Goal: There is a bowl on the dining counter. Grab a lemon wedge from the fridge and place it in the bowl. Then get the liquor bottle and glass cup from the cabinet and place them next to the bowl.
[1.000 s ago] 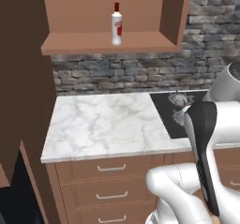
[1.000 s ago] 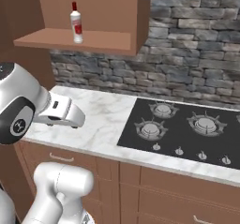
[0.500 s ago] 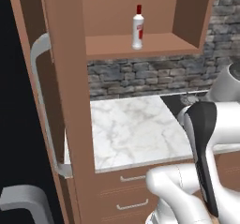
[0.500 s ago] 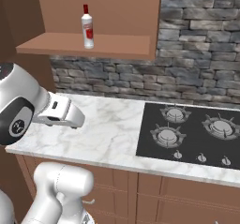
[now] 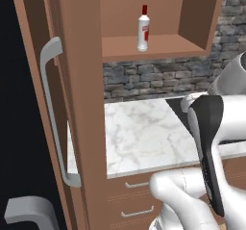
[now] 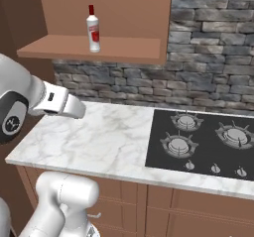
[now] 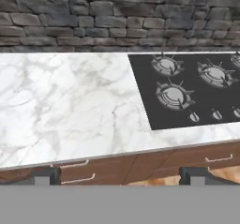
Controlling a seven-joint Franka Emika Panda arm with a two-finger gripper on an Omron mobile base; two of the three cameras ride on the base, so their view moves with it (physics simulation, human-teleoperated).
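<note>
Here the cabinet fills the wall above a marble counter with a black stove, and the liquor bottle stands upright on the cabinet's open shelf, alone on the part that can be seen. No glass cup, bowl or lemon wedge can be made out from this spot.

Judging by the layout, the step in hand looks like lining up in front of the shelf to fetch the bottle. To do it well, the arm would need to rise high and approach the bottle level from the front, closing on the body below the narrow neck rather than on the red cap, since a tall thin bottle tips easily if nudged at the top. The shelf's underside and side wall leave little room, so a straight-in path seems safest.

The gripper is back from the counter's front edge, aimed at the marble and stove. Its fingertips stand fully spread, holding nothing and touching nothing.
</note>
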